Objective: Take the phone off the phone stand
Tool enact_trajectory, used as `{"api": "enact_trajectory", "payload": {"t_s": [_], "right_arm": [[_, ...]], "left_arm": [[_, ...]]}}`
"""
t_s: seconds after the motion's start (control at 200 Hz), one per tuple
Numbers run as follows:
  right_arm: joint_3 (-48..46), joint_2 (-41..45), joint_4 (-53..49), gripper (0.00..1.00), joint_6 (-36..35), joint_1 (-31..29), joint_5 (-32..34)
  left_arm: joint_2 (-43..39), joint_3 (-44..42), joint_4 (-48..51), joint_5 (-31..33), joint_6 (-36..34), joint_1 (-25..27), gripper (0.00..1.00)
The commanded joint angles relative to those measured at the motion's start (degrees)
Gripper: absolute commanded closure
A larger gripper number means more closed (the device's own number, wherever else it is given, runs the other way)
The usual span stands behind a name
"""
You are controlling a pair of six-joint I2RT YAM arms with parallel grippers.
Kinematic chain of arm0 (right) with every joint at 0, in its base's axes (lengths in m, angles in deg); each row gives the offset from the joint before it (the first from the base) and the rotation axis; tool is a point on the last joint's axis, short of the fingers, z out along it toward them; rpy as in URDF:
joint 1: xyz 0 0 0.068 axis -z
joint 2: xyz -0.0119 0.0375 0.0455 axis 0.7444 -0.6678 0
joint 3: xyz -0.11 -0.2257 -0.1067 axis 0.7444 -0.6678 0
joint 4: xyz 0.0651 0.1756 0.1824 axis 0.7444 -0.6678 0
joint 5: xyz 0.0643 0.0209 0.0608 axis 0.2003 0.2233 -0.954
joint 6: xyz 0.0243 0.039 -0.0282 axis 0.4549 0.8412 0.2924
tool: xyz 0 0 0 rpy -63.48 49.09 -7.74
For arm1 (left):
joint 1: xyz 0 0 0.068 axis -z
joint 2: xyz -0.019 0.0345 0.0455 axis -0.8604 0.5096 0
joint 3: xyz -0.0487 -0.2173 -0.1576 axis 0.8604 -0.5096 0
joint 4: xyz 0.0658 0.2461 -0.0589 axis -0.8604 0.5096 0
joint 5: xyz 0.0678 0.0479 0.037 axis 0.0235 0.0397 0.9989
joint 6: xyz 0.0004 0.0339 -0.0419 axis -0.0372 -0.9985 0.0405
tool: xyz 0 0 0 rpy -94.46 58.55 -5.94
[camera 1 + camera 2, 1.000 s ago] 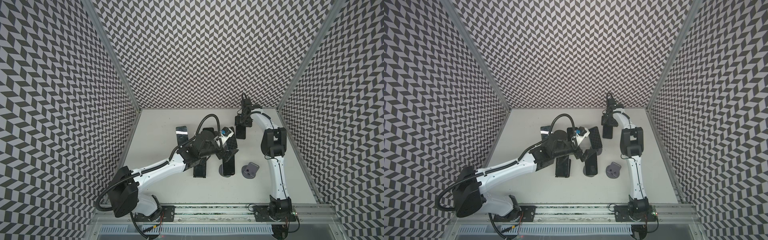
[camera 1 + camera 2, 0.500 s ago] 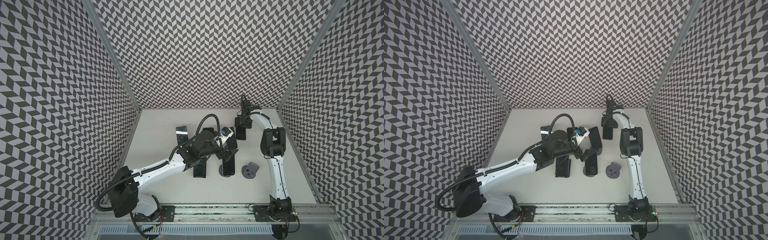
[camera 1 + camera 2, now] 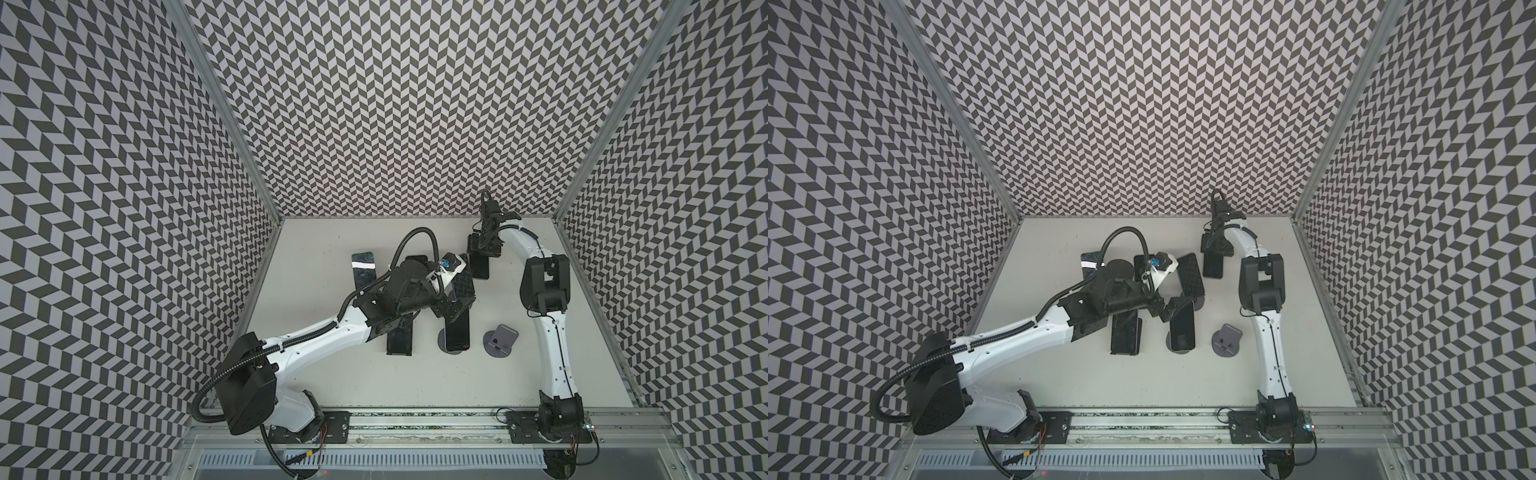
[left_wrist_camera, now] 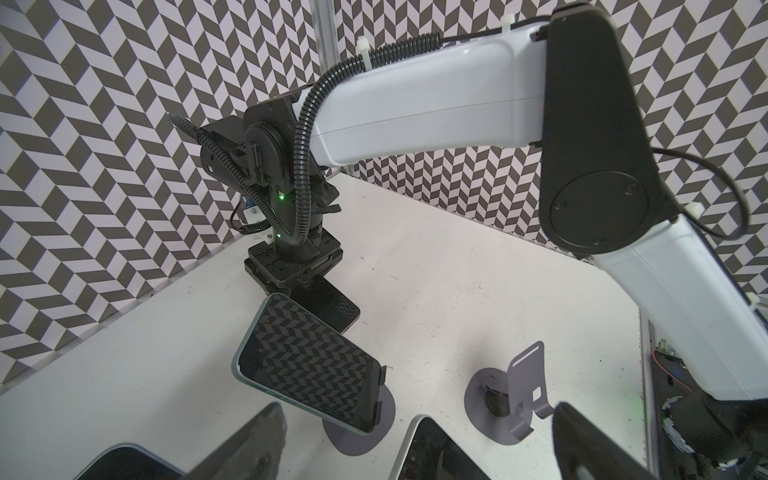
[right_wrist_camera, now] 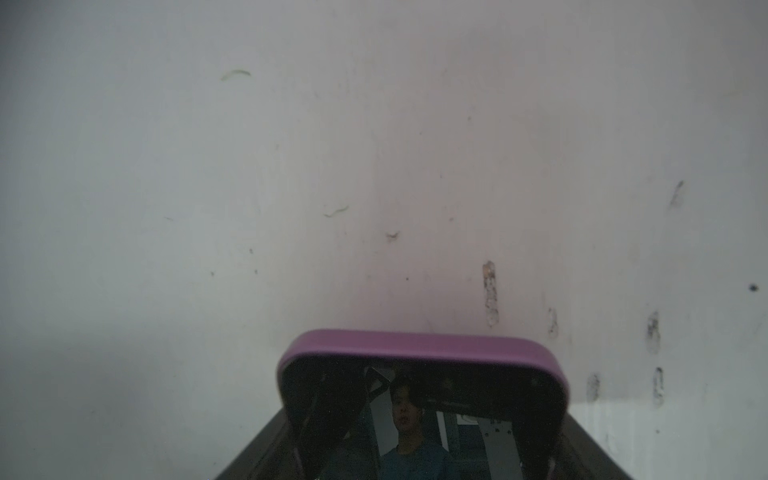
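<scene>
Two dark phones lean on round grey phone stands mid-table. One phone [image 3: 457, 330] [image 3: 1182, 330] stands on its base [image 3: 444, 347]. My left gripper [image 3: 451, 311] [image 4: 415, 461] is open and empty above it [image 4: 436, 453], not around it. The other phone [image 3: 463, 286] [image 4: 307, 365] mirrors the wall pattern and rests on its stand [image 4: 374, 432]. Near the back wall my right gripper [image 3: 482, 249] [image 4: 299, 274] is shut on a purple-edged phone [image 3: 480, 268] [image 5: 419, 345]. That phone's far end hangs low over the table.
An empty grey stand [image 3: 500, 340] [image 4: 523, 399] sits right of the left gripper. Two more phones lie flat, one at back left [image 3: 363, 270] and one under the left forearm [image 3: 399, 336]. Patterned walls enclose the white table [image 3: 332, 374] on three sides.
The right wrist has shifted slightly at the back of the table with the phone still in it. The left arm has not moved.
</scene>
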Motion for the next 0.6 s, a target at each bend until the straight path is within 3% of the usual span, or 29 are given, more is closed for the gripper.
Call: {"api": "enact_trajectory", "payload": {"t_s": [0.0,0.596], "right_arm": [[-0.8,-2.5,3.9,0.42,1.1,-1.9,1.6],[-4.3,-3.8,4.5,0.42,2.6,-3.1,6.9]], "left_arm": [[-2.2,-1.0,0.7,0.5,0.2,-0.3,0.00],[-3.9,-2.3,0.8,0.5,0.8,-0.5,0.00]]}}
